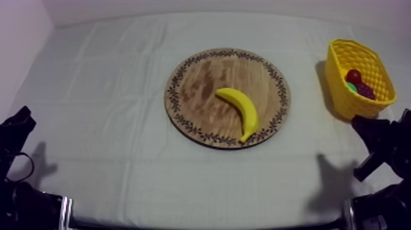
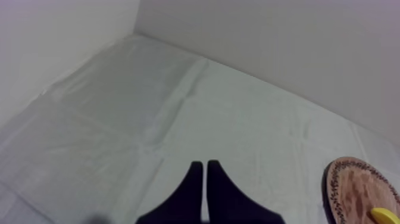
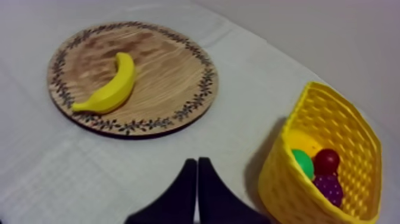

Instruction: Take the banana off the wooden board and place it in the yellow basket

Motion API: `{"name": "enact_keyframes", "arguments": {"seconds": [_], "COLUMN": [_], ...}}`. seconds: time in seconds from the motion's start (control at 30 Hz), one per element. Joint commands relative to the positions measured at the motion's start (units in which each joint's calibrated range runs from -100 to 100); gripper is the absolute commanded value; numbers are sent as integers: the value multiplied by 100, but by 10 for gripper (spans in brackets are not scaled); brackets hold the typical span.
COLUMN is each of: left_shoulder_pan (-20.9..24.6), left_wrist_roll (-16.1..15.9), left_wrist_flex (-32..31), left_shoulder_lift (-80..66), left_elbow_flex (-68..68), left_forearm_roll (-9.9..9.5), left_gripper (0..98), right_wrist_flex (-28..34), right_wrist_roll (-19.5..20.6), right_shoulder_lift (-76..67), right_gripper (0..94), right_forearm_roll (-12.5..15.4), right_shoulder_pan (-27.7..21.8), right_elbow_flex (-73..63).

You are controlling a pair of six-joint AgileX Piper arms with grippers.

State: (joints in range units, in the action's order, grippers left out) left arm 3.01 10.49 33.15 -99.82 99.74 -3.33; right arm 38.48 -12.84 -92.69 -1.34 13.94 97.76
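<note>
1. Left wrist view first: left hand has its two black fingers pressed together into a narrow wedge with nothing in it. It's over bare desk cloth, and the edge of the wooden board is off to one side.
2. Right hand, same deal: fingers flat against each other, holding nothing, over the cloth just in front of the yellow basket.
3. Banana lies flat on the board, a bit off-centre, well apart from both hands.
4. Basket stands at the desk's right side, with a small red fruit, a bunch of grapes and a green fruit in it.
</note>
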Motion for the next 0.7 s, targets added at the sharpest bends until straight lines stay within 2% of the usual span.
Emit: {"name": "enact_keyframes", "arguments": {"seconds": [0.0,0.13,0.27,0.67], "left_shoulder_pan": [-1,-1,-1,-1], "left_wrist_roll": [-1,-1,-1,-1], "left_wrist_flex": [0,0,0,0], "left_shoulder_lift": [0,0,0,0], "left_elbow_flex": [3,3,3,3], "left_forearm_roll": [3,3,3,3], "left_gripper": [1,1,1,1], "right_wrist_flex": [36,275,746,3013], "right_wrist_roll": [9,38,70,-220], "right_shoulder_lift": [505,1546,2556,5024], "right_gripper": [5,5,5,6], "right_forearm_roll": [-207,-375,-415,-173], "right_shoulder_pan": [246,408,505,632], "right_elbow_flex": [-200,-893,-1867,-5060]}}
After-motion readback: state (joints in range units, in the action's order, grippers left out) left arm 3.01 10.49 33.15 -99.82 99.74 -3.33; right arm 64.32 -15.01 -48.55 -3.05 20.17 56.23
